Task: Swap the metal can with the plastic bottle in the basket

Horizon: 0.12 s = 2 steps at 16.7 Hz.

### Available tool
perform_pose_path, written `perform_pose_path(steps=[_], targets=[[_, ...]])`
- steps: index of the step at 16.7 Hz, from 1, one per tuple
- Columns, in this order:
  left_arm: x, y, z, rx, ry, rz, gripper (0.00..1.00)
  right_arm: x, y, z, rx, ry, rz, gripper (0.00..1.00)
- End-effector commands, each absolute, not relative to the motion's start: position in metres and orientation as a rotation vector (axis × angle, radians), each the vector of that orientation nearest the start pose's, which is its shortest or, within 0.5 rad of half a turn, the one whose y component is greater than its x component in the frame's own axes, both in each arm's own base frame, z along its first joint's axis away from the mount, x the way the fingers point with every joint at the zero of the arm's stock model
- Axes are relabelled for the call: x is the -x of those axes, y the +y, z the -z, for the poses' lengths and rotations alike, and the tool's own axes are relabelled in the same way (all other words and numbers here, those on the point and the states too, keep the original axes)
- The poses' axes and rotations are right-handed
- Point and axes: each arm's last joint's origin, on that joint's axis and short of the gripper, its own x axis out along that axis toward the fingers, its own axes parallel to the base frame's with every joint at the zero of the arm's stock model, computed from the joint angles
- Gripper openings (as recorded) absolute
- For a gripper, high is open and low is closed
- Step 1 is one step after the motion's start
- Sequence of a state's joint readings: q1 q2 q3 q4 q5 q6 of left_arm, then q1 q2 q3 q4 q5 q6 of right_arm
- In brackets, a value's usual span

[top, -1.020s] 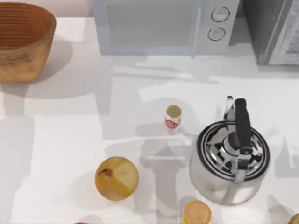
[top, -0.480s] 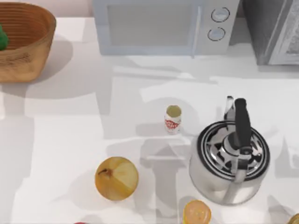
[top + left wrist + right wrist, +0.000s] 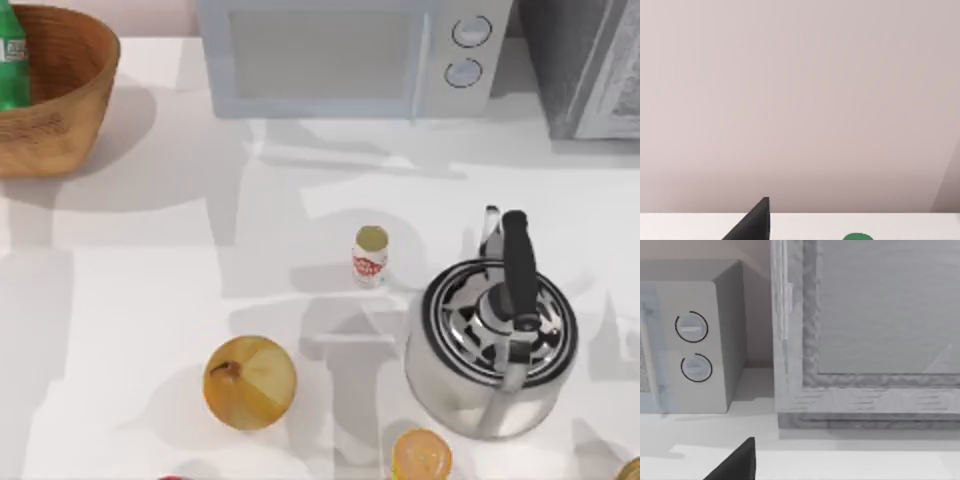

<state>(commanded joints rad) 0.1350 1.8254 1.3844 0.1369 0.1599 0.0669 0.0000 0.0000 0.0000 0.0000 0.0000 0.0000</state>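
The metal can (image 3: 370, 256), tiny with a red-and-white label and a dull gold top, stands upright in the middle of the table. The brown wicker basket (image 3: 70, 95) sits at the table's far left corner. The green plastic bottle (image 3: 10, 55) hangs upright over the basket's left part, cut off by the top view's left edge. In the left wrist view the bottle's green cap (image 3: 857, 237) peeks in close to a dark fingertip (image 3: 756, 224) of my left gripper, which holds the bottle. A dark part of my right gripper (image 3: 737, 465) points toward the back right of the table.
A microwave (image 3: 345, 55) stands along the back, with a grey cabinet (image 3: 585, 65) to its right. A steel kettle (image 3: 495, 335) sits right of the can. An onion (image 3: 249, 382) lies front centre, and a yellow-orange container (image 3: 421, 456) is at the front edge.
The green bottle, unseen one second ago, has come into the top view at the left edge over the basket and now shows more fully. The can, onion and kettle have not moved.
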Motion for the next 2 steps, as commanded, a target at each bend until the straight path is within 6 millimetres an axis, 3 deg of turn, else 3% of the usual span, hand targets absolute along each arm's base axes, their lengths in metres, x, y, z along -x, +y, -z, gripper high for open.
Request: perform_pose_path(steps=[2], targets=[[-0.4296,0.0578,-0.2754,-0.008,0.298,0.017,1.00,-0.1057,-0.0012,-0.1600,0.000,0.000,0.000,1.00]])
